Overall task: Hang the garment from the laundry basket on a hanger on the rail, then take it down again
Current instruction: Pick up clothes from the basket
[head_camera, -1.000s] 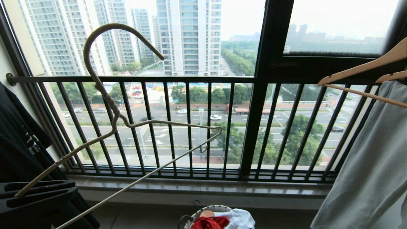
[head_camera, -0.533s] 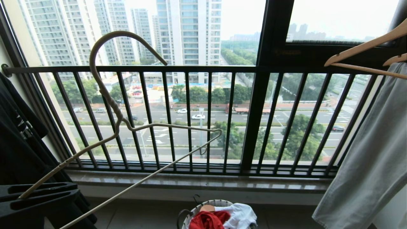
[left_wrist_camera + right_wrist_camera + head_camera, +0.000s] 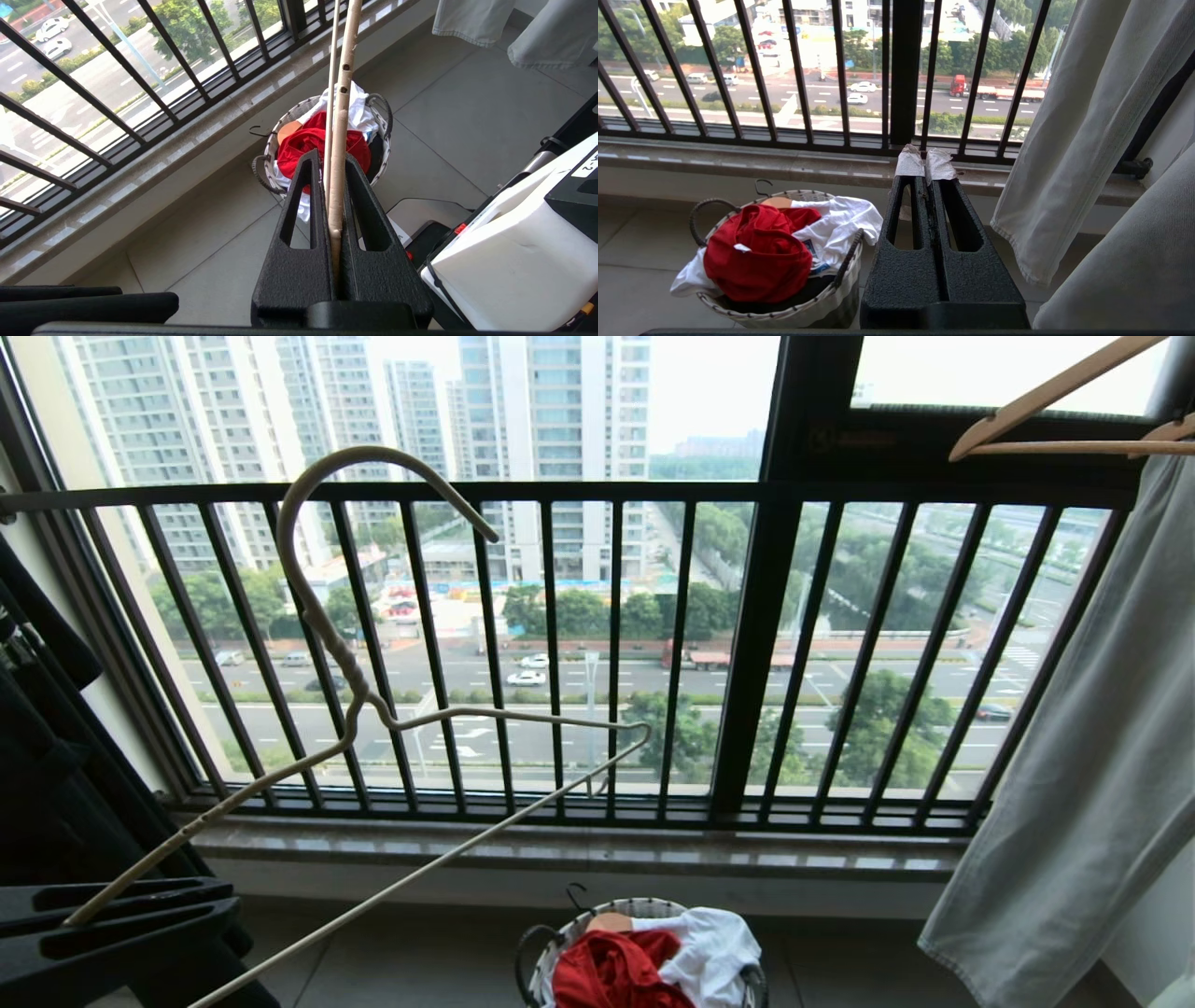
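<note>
Two black hands show: the left hand is clamped on one arm of the thin cream-white wire hanger, held up before the black barred window railing; the right hand is closed on nothing beside a hanging pale grey-green garment. Below, the red T-shirt lies crumpled in the small round white patterned laundry basket on the tiled floor, with a white cloth alongside.

One held hanger (wire), one basket.
</note>
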Controlling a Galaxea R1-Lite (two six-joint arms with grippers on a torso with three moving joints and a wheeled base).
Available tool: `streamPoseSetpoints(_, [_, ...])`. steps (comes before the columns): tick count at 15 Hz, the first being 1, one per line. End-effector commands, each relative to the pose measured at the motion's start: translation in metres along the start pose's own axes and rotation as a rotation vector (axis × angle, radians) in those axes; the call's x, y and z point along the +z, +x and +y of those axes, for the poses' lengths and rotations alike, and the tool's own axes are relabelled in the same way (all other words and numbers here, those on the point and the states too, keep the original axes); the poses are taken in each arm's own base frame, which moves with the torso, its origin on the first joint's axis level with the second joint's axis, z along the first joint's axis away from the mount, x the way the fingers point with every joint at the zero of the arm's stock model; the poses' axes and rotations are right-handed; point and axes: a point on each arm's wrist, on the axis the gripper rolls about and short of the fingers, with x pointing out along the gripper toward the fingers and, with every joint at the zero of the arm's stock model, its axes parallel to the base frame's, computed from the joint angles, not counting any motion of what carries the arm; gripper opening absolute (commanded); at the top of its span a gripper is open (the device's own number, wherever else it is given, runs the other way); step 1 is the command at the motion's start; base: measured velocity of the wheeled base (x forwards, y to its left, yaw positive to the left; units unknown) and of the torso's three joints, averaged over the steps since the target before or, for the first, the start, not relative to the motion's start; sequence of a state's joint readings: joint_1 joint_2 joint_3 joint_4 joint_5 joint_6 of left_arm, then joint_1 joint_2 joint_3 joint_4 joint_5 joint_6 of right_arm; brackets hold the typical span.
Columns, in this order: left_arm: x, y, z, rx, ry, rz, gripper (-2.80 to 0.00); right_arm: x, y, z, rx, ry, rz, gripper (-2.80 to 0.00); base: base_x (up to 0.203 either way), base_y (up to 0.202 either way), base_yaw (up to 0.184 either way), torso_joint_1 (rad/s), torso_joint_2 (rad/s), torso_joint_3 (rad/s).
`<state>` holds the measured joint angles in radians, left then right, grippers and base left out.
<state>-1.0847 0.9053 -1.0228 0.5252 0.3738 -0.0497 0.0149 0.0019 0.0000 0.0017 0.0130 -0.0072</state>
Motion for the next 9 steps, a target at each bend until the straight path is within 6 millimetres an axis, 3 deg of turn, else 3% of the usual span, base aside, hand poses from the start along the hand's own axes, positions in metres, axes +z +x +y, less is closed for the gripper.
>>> streamPoseSetpoints(1, [0.0004,0.0000,-0.0001,0.001,0.000,0.000,-2.80,0.0000,0.0001,0.0000,0.001,0.000,0.001,-2.80,0.000,0.000,0.000,-0.206,0.51,0.309])
streamPoseSetpoints(9, [0.0002,0.0020,-0.0009,0.001,0.020,0.009,-2.80,0.0000,0.0001,0.0000,0.001,0.000,0.001,-2.80,0.000,0.000,0.000,-0.171,0.48,0.312])
